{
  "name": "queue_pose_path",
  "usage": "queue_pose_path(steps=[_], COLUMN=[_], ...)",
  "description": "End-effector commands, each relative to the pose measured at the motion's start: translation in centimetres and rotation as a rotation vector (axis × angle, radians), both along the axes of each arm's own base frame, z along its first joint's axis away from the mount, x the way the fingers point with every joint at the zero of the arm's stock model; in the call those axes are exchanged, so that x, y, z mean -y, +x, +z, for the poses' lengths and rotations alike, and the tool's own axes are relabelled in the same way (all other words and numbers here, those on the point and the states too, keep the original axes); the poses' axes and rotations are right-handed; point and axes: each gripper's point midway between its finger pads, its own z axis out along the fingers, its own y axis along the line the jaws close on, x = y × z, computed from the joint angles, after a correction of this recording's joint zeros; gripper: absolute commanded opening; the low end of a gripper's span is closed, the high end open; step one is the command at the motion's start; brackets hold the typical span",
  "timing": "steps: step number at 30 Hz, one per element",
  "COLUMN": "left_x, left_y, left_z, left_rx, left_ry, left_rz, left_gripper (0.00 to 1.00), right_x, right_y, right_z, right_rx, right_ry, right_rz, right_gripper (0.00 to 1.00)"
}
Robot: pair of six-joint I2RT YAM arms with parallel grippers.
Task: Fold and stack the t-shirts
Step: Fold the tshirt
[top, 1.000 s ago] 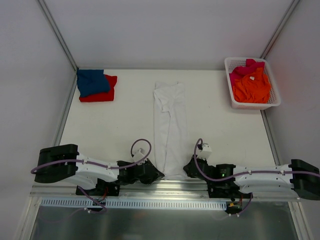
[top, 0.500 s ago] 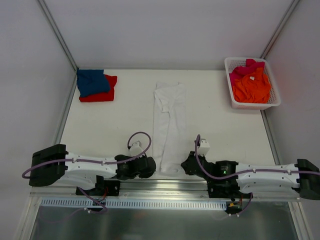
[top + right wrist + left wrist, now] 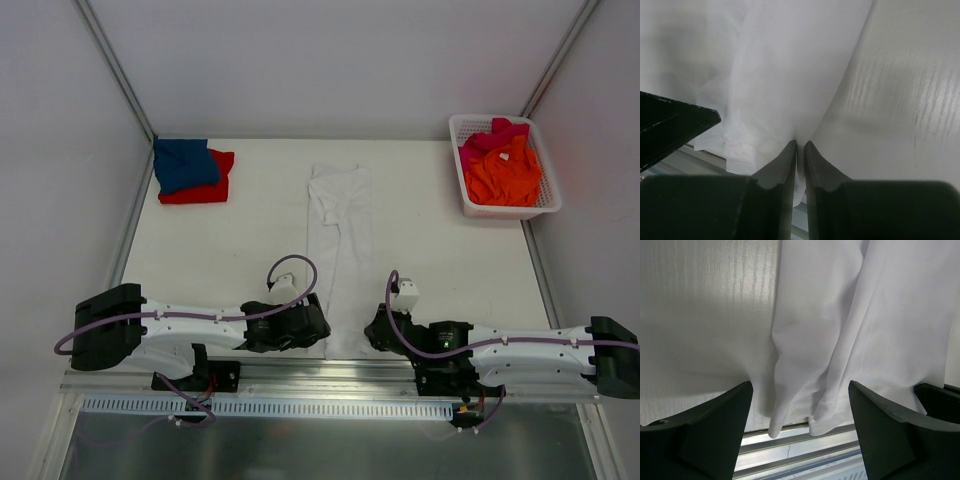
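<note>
Step in hand: I judged we were mid-fold on the white t-shirt point(image 3: 338, 250). It was already narrowed to a long strip, and the end-to-end fold was not yet made.
White t-shirt: it lay down the middle of the table point(image 3: 230, 250), with its hem at the near edge between the two arms.
Left gripper point(image 3: 800, 390): the jaws stood wide apart, straddling the hem's near-left corner. The cloth lay between the fingers, and I saw no grip on it.
Right gripper point(image 3: 801, 146): the fingers were pressed almost together, with a thin fold of the hem's right edge pinched between them.
Next move: I reckoned the left jaws had to close on their corner, level with the right. Then both would lift and carry the hem toward the far end without skewing the strip.
Stack: the blue t-shirt point(image 3: 185, 163) sat folded on the red t-shirt point(image 3: 215, 188) at the far-left corner.
Waiting: the orange t-shirt point(image 3: 505, 175) and pink t-shirt point(image 3: 495, 132) were bunched in the basket point(image 3: 470, 208) at far right.
</note>
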Motion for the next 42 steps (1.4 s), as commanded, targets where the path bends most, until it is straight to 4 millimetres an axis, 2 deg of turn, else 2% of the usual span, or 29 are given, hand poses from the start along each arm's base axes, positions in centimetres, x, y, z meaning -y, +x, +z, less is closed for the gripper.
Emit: queue_pose_path(steps=[1, 9, 16, 19, 23, 25, 27, 30, 35, 37, 42], left_x=[-2.7, -3.8, -2.4, -1.7, -1.7, -2.0, -2.4, -2.7, -2.3, -1.7, -0.5], left_y=[-0.7, -0.8, -0.5, -0.5, -0.6, -0.9, -1.1, -1.2, -0.9, -0.6, 0.3], left_z=[-2.0, -3.4, -4.2, -4.2, -4.2, -4.4, -4.7, -4.8, -4.2, -3.7, -1.6], left_rx=[-0.032, -0.046, -0.043, -0.046, -0.052, -0.06, -0.07, -0.075, -0.053, -0.042, 0.007], left_ry=[0.143, 0.173, 0.194, 0.188, 0.182, 0.183, 0.188, 0.185, 0.175, 0.162, 0.133], left_rz=[-0.033, 0.003, -0.024, -0.037, -0.037, -0.034, -0.031, -0.023, -0.032, -0.043, -0.077], left_gripper=[0.8, 0.71, 0.69, 0.65, 0.51, 0.31, 0.2, 0.1, 0.03, 0.0, 0.0], right_x=[0.4, 0.7, 0.3, 0.3, 0.3, 0.3, 0.3, 0.0, -0.4, -0.6, -0.9], right_y=[0.1, -0.1, -0.2, -0.3, -0.3, -0.4, -0.4, -0.4, -0.3, -0.2, 0.6], right_z=[-0.4, -1.3, -1.8, -2.1, -2.5, -2.7, -3.0, -3.0, -2.5, -1.8, 0.6], right_rx=[0.004, -0.011, -0.021, -0.026, -0.033, -0.035, -0.038, -0.04, -0.033, -0.019, 0.037], right_ry=[-0.012, -0.01, -0.012, -0.015, -0.02, -0.016, -0.019, -0.016, -0.012, -0.014, -0.021], right_rz=[-0.012, -0.02, -0.014, -0.015, -0.018, -0.018, -0.018, -0.016, -0.006, -0.001, 0.014], right_gripper=[0.16, 0.16, 0.15, 0.13, 0.04, 0.0, 0.0, 0.0, 0.0, 0.0, 0.0])
